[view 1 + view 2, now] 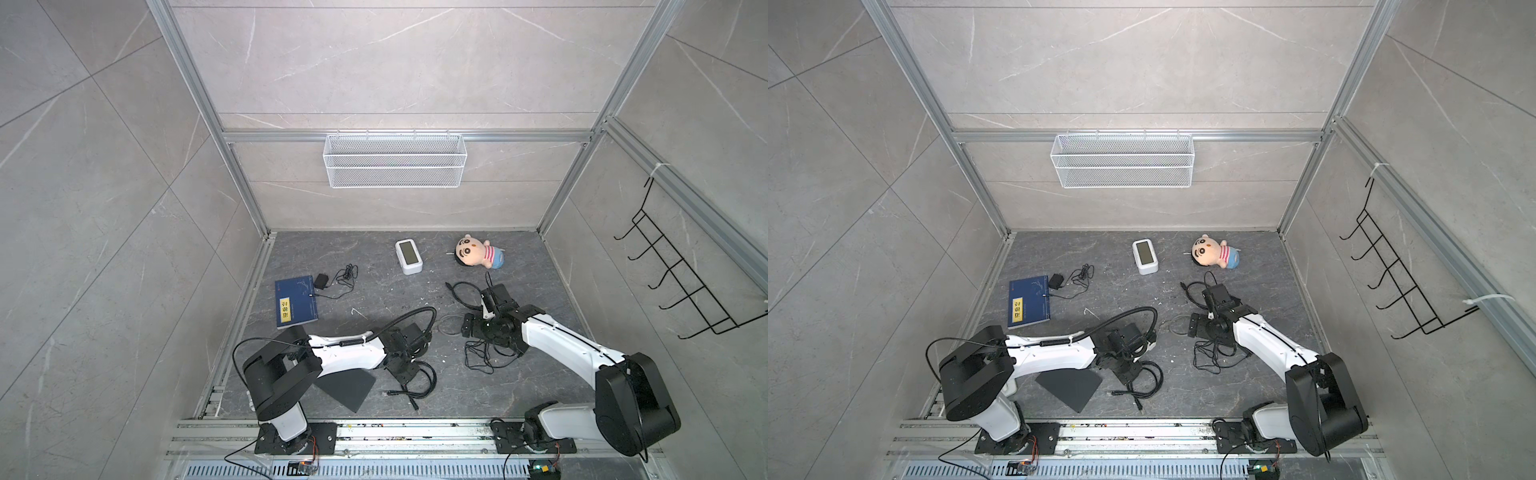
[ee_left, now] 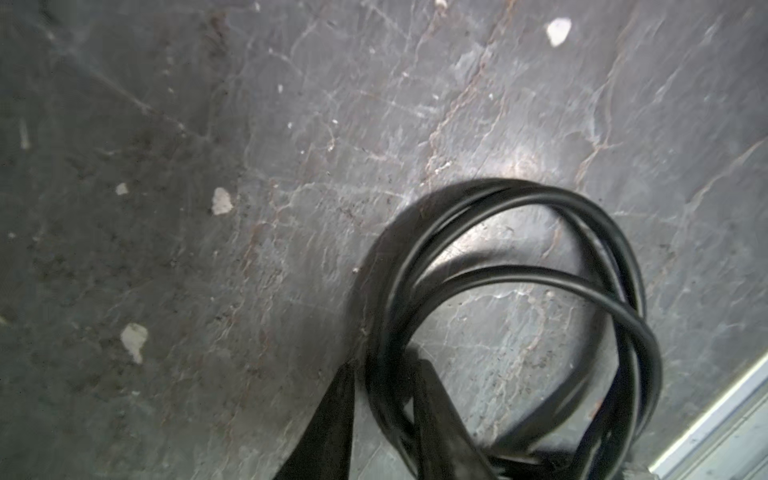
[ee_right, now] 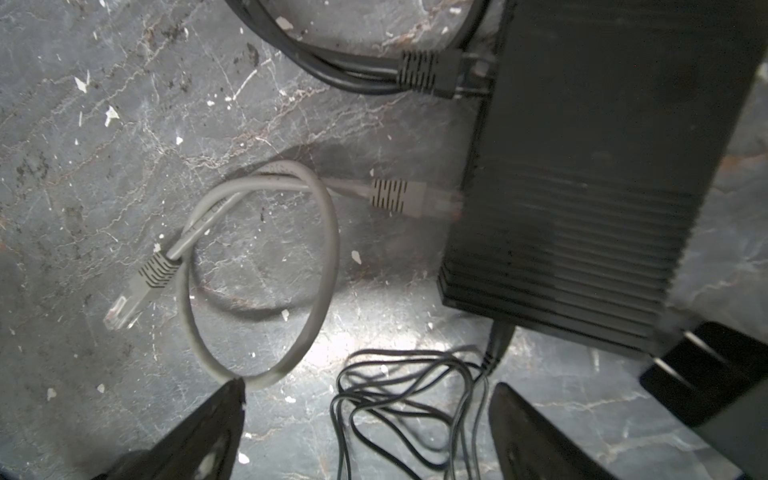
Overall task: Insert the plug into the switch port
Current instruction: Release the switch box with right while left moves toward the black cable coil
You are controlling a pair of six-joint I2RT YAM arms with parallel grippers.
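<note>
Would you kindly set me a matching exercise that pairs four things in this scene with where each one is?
Things:
1. blue book
2. plush doll
3. white wire basket
4. grey patch cable

Places:
A. hung on the back rail
B. one plug at the black switch, the other loose
C. at the left edge of the table
D. near the far right corner of the table

Pairs: 1-C, 2-D, 3-A, 4-B
</note>
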